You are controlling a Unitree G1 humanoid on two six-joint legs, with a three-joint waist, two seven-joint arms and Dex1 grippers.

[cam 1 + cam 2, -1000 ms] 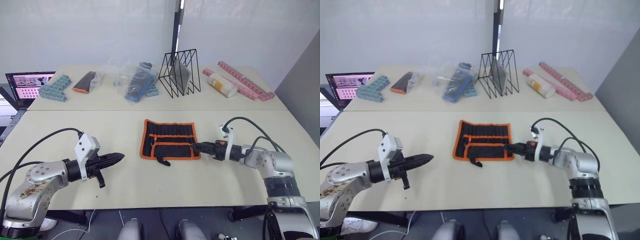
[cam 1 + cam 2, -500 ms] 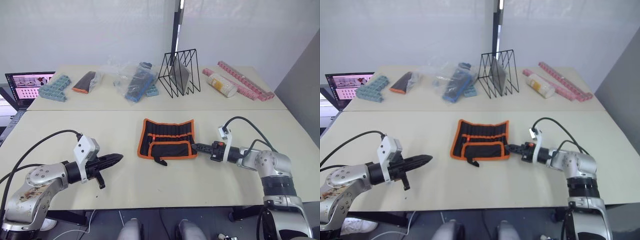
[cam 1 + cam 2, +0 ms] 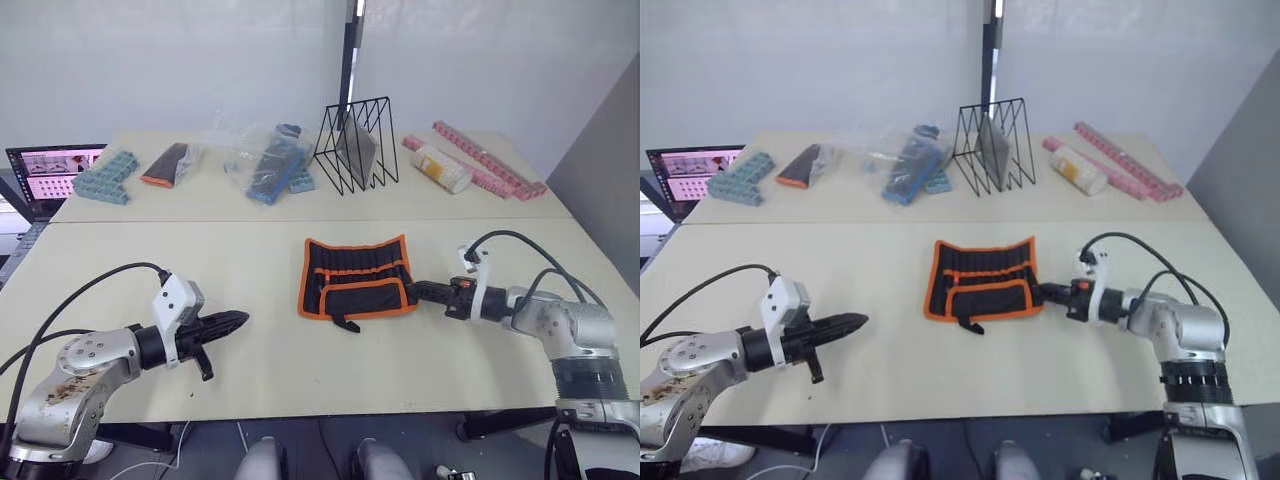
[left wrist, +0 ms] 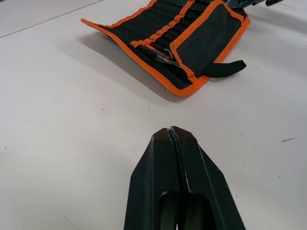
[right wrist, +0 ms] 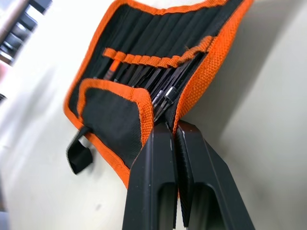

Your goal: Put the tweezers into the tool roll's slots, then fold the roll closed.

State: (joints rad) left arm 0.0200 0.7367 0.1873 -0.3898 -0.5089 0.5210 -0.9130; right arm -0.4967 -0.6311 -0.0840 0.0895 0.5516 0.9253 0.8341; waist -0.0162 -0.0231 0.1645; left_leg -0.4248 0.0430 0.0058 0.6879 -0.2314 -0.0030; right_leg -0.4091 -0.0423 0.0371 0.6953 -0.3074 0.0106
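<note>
Tool roll (image 3: 357,279) lies mid tabletop (image 3: 250,360), partly folded: near flap w/ orange edging turned up over lower half, upper row of slots (image 5: 144,67) still exposed. Black strap (image 3: 347,322) sticks out from near edge onto the tabletop. Tweezers (image 5: 163,81) sit in the slots, slim dark shafts side by side under the orange band; in right wrist view a couple of tips poke out at the roll's right edge, next to the end effector. Can't count them.

Right end effector (image 3: 420,290) is at the roll's right edge, low over the tabletop, fingers pressed together on the orange edging where the flap folds – pinching the tool roll's edge. That side of the roll is lifted a bit, curling up off the surface.

Left end effector (image 3: 237,320) well apart from the roll, to its left & nearer the robot, just above bare tabletop, pointing toward the roll. Fingers closed tip to tip, nothing between them (left wrist view).

Far half of tabletop, beyond a seam: black wire rack (image 3: 357,145) behind the roll; clear bags w/ blue items (image 3: 268,165) left of it; small black-orange pouch (image 3: 167,165); teal block tray (image 3: 105,176) far left. Right of rack: a pale jar lying on its side (image 3: 443,168) & pink strips (image 3: 490,162). Laptop screen (image 3: 42,172) at the left edge.
</note>
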